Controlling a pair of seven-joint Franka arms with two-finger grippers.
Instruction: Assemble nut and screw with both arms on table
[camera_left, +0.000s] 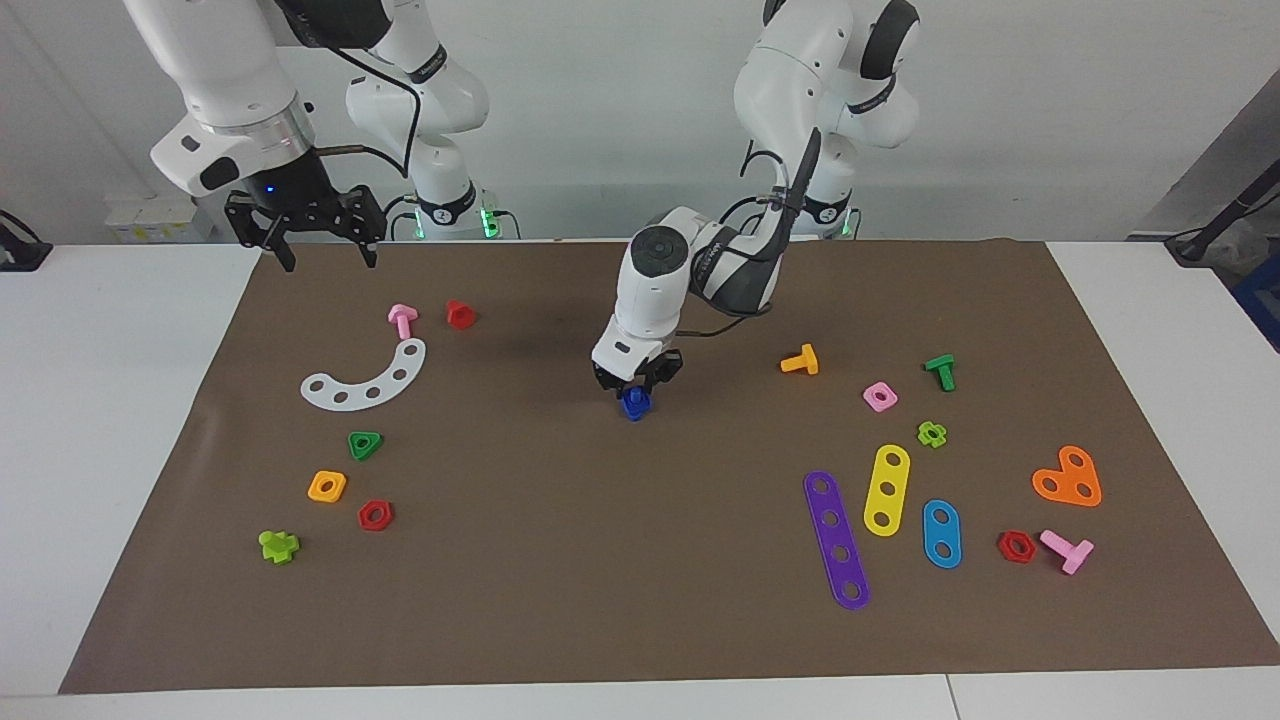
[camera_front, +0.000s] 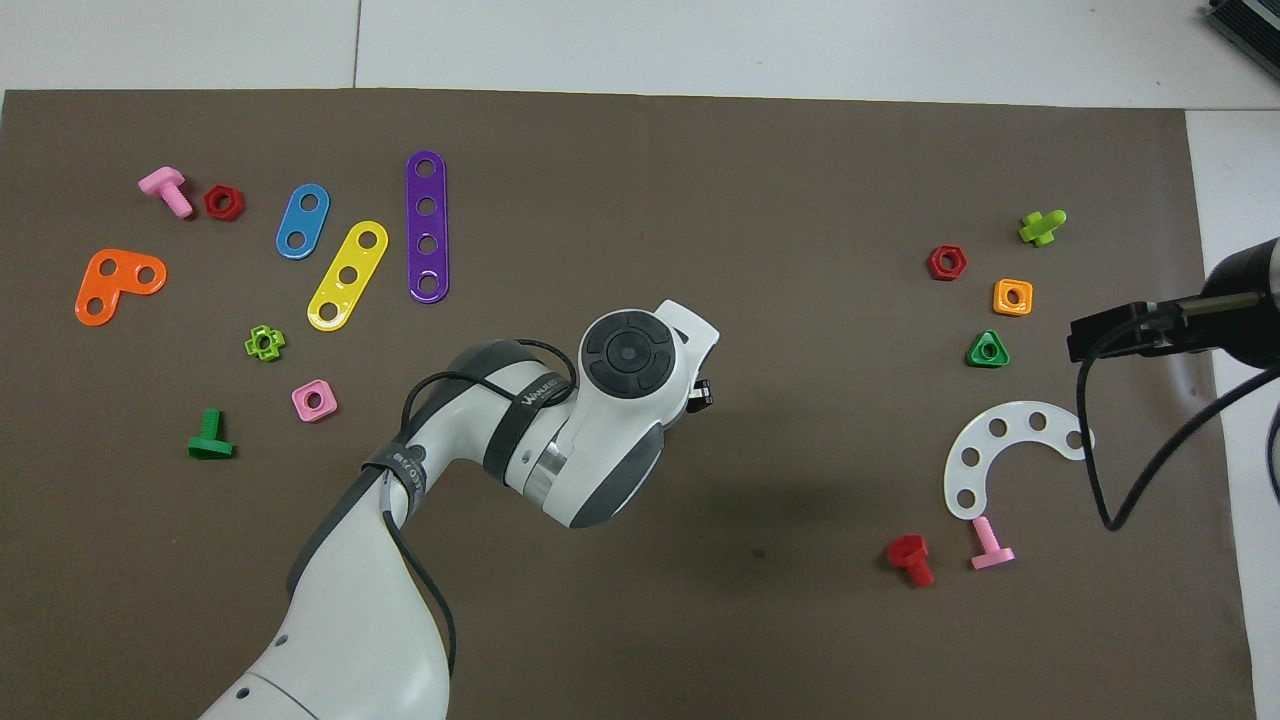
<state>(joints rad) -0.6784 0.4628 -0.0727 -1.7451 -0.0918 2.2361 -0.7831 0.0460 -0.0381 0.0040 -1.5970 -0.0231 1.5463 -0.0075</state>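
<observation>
The left gripper (camera_left: 636, 385) is closed on a dark-blue piece (camera_left: 634, 403) low over the middle of the mat (camera_left: 640, 620); it may be the screw with the nut on it, but the arm hides it from overhead. The right gripper (camera_left: 319, 262) waits, jaws wide, over the mat's corner, above a white arc (camera_left: 368, 380) and pink bolt (camera_left: 402, 320).

Dark-blue plastic piece (camera_left: 634, 403) at mid-mat.
It sits pinched in the left pincer (camera_left: 636, 388); nut or screw, unclear.
</observation>
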